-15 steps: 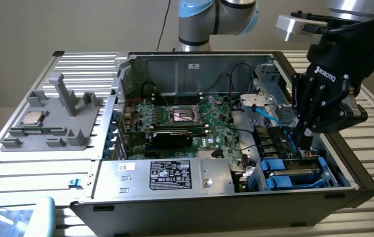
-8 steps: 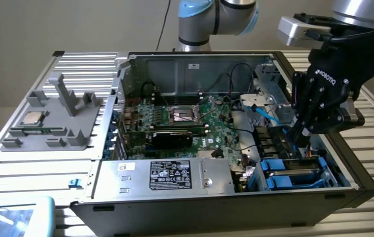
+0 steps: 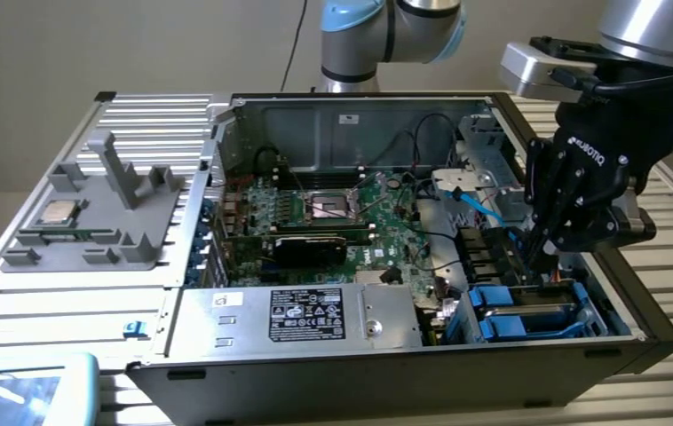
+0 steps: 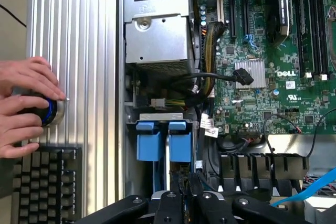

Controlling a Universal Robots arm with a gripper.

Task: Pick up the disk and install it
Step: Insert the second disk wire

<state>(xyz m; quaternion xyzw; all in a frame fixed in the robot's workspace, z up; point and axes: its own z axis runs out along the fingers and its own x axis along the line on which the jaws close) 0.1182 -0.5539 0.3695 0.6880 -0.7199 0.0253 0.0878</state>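
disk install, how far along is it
The gripper is down inside the open computer case, jaws shut, at the drive bay where blue plastic frames sit. Whether it holds the disk can't be told, so seating isn't confirmed. Beside the case, a person's hands rest on a round knob.

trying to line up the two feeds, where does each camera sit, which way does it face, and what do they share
Exterior view: off the arm, above one long side of the open computer case, looking down into it; the arm and its gripper reach into the drive bay.
Wrist view: on the wrist, looking straight down into the case; the gripper's black fingers show, and a person's hands rest on a knob beside a keyboard.
Shared: the blue drive frames, the power supply and the motherboard.
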